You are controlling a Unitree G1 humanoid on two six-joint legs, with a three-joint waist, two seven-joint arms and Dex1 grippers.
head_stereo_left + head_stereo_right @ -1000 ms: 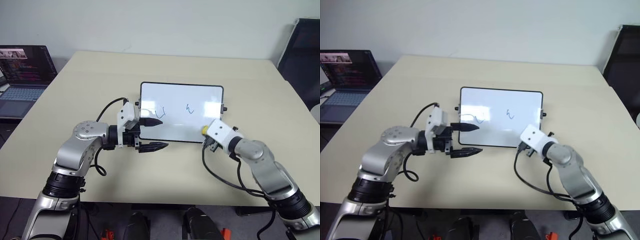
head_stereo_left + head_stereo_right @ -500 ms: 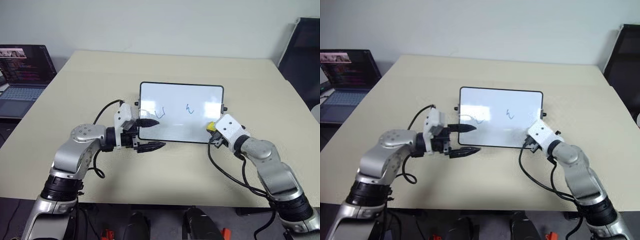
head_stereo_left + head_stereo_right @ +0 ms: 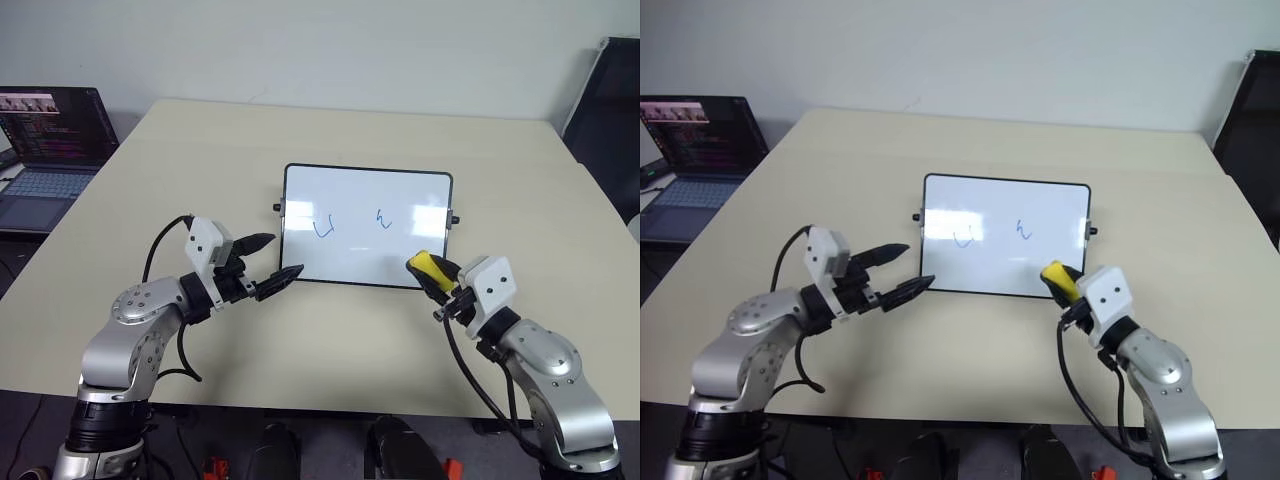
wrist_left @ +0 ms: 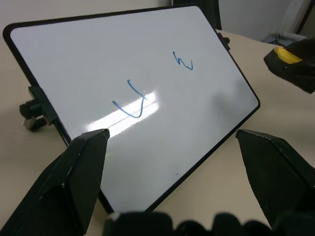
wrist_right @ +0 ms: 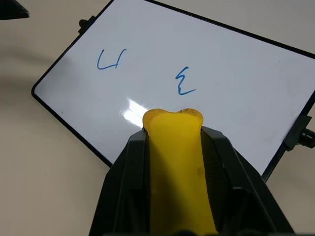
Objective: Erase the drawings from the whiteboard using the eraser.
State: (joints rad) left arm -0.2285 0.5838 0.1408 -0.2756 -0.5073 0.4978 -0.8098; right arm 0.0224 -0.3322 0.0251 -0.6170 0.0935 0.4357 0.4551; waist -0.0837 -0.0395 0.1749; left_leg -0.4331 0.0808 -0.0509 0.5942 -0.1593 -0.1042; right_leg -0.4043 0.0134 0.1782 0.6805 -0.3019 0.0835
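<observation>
A smooth, matte beige tabletop (image 3: 400, 140) carries the whiteboard (image 3: 368, 200), a glossy white rectangle with rounded corners, a thin black frame and a small black knob on each short side; light glares off its slick face in soft patches. Two of the drawings (image 3: 324, 229) can be made out on it, thin blue marker lines: a hooked U-like stroke towards the board's left half and a small zigzag squiggle nearer the middle. The right claw (image 3: 432, 275), at the board's near right corner, has its two black fingers pinched on the eraser (image 3: 430, 265), a yellow block that looks soft and squeezed in at the sides, its rounded end bulging out past the fingertips; it hangs above the board's near edge, and whether it touches the surface cannot be told. The left claw (image 3: 270, 263) sits just off the board's near left corner with its tapered, pointed black fingers spread wide and nothing between them. At the far left, beyond the tabletop's edge, an open laptop (image 3: 50, 140) shows a lit screen.
</observation>
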